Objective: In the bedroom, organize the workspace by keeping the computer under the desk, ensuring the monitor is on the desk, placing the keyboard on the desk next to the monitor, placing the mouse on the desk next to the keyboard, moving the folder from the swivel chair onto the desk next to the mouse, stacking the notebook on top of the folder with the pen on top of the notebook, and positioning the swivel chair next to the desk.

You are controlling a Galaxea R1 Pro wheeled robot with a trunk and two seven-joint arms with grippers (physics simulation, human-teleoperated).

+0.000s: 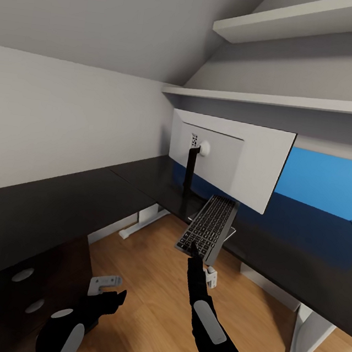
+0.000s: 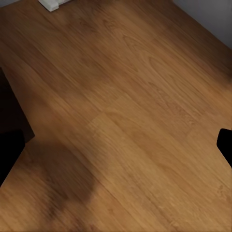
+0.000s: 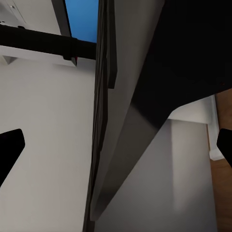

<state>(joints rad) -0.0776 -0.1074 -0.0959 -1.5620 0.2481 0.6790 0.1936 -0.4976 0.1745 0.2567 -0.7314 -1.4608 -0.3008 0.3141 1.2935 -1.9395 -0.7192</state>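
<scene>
While the right gripper (image 1: 193, 250) is open around the keyboard's near end, a slip is looming.
Fingers are open around only that edge as it is tilting over the desk (image 1: 141, 185) rim beside the monitor (image 1: 228, 159); the far end could knock the stand.

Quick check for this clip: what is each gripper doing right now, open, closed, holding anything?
Left gripper: open, empty, hanging low over the wood floor.
Right gripper: open, empty, around the keyboard's near end at the desk edge.
</scene>
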